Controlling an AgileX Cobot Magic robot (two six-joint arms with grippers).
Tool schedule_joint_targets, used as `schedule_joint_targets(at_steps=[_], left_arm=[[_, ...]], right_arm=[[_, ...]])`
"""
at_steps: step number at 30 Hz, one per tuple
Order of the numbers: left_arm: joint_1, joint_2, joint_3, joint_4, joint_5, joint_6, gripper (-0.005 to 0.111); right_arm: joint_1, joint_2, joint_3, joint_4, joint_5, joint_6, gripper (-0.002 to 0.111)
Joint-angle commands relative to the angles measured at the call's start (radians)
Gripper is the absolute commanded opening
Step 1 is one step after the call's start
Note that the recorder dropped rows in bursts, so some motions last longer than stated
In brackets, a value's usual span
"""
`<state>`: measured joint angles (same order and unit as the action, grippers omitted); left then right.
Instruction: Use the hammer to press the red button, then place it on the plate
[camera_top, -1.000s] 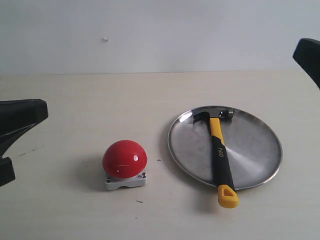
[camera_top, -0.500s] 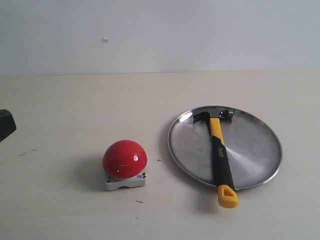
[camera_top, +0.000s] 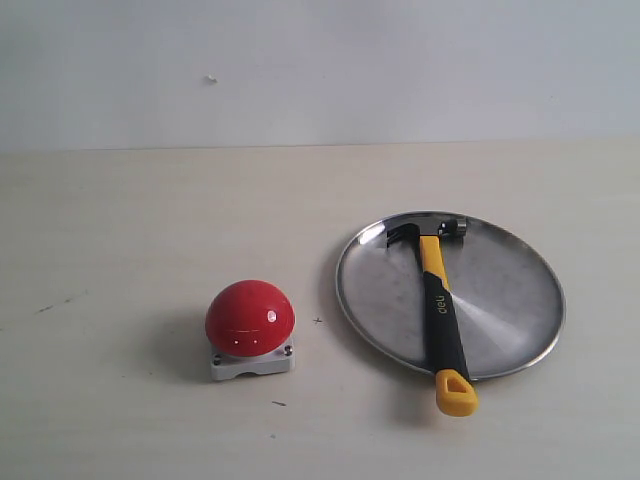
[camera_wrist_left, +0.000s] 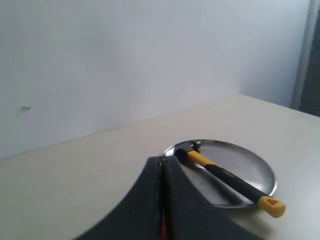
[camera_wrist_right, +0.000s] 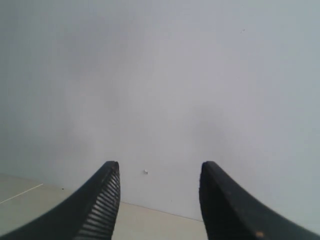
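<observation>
Hammer, yellow-and-black with dark head, is lying on the shiny round metal plate toward the bench's right edge; its overhanging handle is staying steady. Left gripper is sitting closed, right gripper is gaping.

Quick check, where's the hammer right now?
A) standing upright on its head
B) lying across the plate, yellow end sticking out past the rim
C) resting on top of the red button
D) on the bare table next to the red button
B: the hammer lies flat across the plate, with its dark head inside the rim and its yellow handle end overhanging the rim at the lower side of the exterior view.
</observation>
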<state>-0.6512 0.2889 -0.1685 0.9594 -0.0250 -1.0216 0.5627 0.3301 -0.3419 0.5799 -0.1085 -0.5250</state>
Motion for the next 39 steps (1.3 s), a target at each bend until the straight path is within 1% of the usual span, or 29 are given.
schedule_joint_targets(at_steps=[1,2,5,7,10,13,14,19,22,24,29,31,33,37,38,39], left_arm=[[0.009,-0.049,0.010,-0.007,0.110,-0.009,0.000],[0.028,-0.067,0.015,-0.007,0.107,-0.014,0.000],[0.138,-0.112,0.045,-0.009,0.095,-0.072,0.000],[0.226,-0.143,0.074,-0.009,0.088,-0.117,0.000],[0.354,-0.177,0.117,-0.009,0.091,-0.122,0.000],[0.455,-0.203,0.157,-0.009,0.097,-0.122,0.000],[0.479,-0.211,0.167,-0.009,0.097,-0.124,0.000],[0.636,-0.231,0.169,-0.009,0.103,-0.163,0.000],[0.688,-0.231,0.169,-0.002,0.105,-0.160,0.000],[0.708,-0.231,0.169,0.001,0.106,-0.160,0.000],[0.713,-0.231,0.169,0.001,0.106,-0.160,0.000],[0.712,-0.231,0.169,-0.010,0.117,-0.127,0.000],[0.712,-0.231,0.169,-0.160,0.136,0.018,0.000],[0.712,-0.231,0.169,-0.626,0.144,0.475,0.000],[0.712,-0.231,0.169,-0.721,0.148,0.575,0.000],[0.712,-0.231,0.169,-0.782,0.152,0.665,0.000]], right_arm=[[-0.004,-0.004,0.003,-0.001,0.005,0.000,0.048],[-0.004,-0.004,0.003,-0.001,0.005,0.000,0.048],[-0.004,-0.004,0.003,-0.001,0.005,0.000,0.048],[-0.004,-0.004,0.003,-0.001,0.005,0.000,0.048],[-0.004,-0.004,0.003,-0.001,0.005,0.000,0.048],[-0.004,-0.004,0.003,-0.001,0.005,0.000,0.048],[-0.004,-0.004,0.003,-0.001,0.005,0.000,0.048],[-0.004,-0.004,0.003,-0.001,0.005,0.000,0.048],[-0.004,-0.004,0.003,-0.001,0.005,0.000,0.048],[-0.004,-0.004,0.003,-0.001,0.005,0.000,0.048],[-0.004,-0.004,0.003,-0.001,0.005,0.000,0.048],[-0.004,-0.004,0.003,-0.001,0.005,0.000,0.048],[-0.004,-0.004,0.003,-0.001,0.005,0.000,0.048],[-0.004,-0.004,0.003,-0.001,0.005,0.000,0.048],[-0.004,-0.004,0.003,-0.001,0.005,0.000,0.048],[-0.004,-0.004,0.003,-0.001,0.005,0.000,0.048]])
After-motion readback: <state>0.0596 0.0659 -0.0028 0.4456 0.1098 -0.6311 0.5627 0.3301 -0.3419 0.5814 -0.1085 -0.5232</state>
